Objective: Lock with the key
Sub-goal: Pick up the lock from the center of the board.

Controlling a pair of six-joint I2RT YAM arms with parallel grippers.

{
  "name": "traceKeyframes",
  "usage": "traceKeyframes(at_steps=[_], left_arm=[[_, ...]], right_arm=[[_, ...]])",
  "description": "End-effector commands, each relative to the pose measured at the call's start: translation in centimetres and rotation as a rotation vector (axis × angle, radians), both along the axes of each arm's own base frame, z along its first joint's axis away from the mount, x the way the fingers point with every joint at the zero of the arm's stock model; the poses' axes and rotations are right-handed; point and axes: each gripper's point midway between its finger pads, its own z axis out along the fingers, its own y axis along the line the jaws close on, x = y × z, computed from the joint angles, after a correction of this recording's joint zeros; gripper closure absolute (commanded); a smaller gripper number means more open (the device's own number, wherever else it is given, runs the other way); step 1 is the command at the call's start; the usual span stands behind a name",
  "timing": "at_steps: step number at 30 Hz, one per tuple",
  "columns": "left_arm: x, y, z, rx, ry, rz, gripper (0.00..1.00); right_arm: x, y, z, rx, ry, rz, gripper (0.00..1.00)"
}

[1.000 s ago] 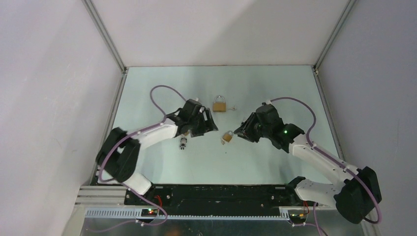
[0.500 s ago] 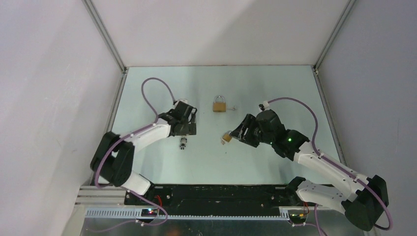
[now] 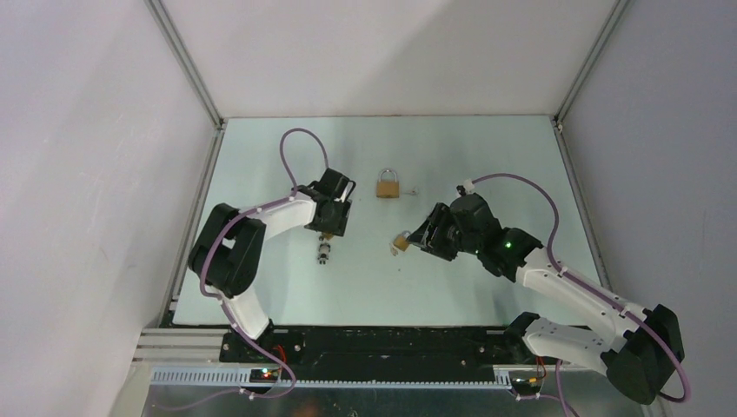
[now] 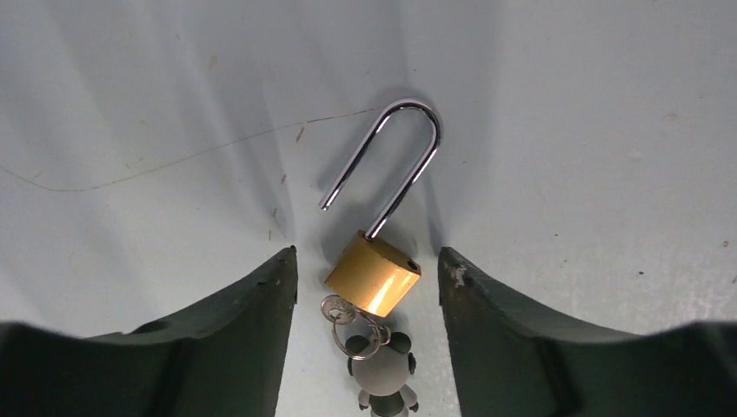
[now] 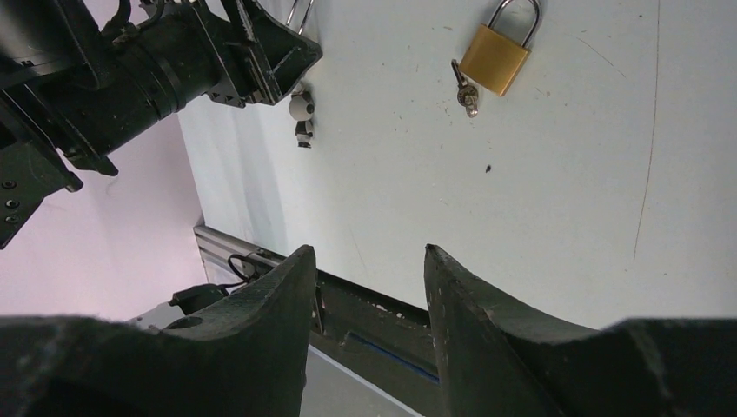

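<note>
A brass padlock (image 4: 374, 274) with its shackle (image 4: 407, 146) swung open lies on the table between the fingers of my open left gripper (image 4: 367, 261). Its key (image 4: 341, 311) sits in the body's bottom, with a ring and a small grey bear charm (image 4: 382, 372). In the top view the left gripper (image 3: 331, 217) hides most of that lock; only the charm (image 3: 323, 253) and a bit of the brass body show. My right gripper (image 3: 421, 237) is open and empty, just right of a second brass padlock (image 3: 402, 241). That lock (image 5: 494, 58) is closed, with a key (image 5: 466, 92) beside it.
A third brass padlock (image 3: 388, 185), closed, lies at the back centre of the pale table (image 3: 487, 156). The black rail (image 3: 382, 343) runs along the near edge. White walls stand on the left, back and right.
My left gripper has drawn back to the left and now sits over the open padlock; its elbow swung inward. My right gripper stayed almost still beside the second padlock.
</note>
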Motion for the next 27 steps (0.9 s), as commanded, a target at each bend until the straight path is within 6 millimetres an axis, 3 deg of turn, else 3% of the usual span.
traceKeyframes(at_steps=[1, 3, 5, 9, 17, 27], left_arm=[[-1.2, 0.2, -1.9, 0.005, 0.086, -0.033, 0.40], [-1.3, 0.0, -2.1, -0.007, 0.095, -0.035, 0.48], [-1.6, -0.4, -2.0, -0.032, 0.104, -0.036, 0.50], [-2.4, -0.7, -1.6, -0.071, 0.111, -0.021, 0.41], [-2.9, -1.7, -1.3, -0.130, 0.139, -0.012, 0.41], [-3.7, -1.5, -2.0, -0.117, 0.177, -0.009, 0.64]], right_arm=[[0.5, 0.1, -0.3, -0.001, 0.006, -0.029, 0.48], [0.6, 0.4, -0.8, -0.003, 0.020, -0.024, 0.49], [0.6, 0.7, -1.0, 0.005, 0.036, -0.016, 0.51], [0.5, 1.2, -1.4, 0.012, 0.058, -0.010, 0.51], [0.7, 1.2, -1.6, 0.009, 0.061, -0.006, 0.51], [2.5, 1.1, -1.2, 0.056, 0.046, 0.000, 0.52]])
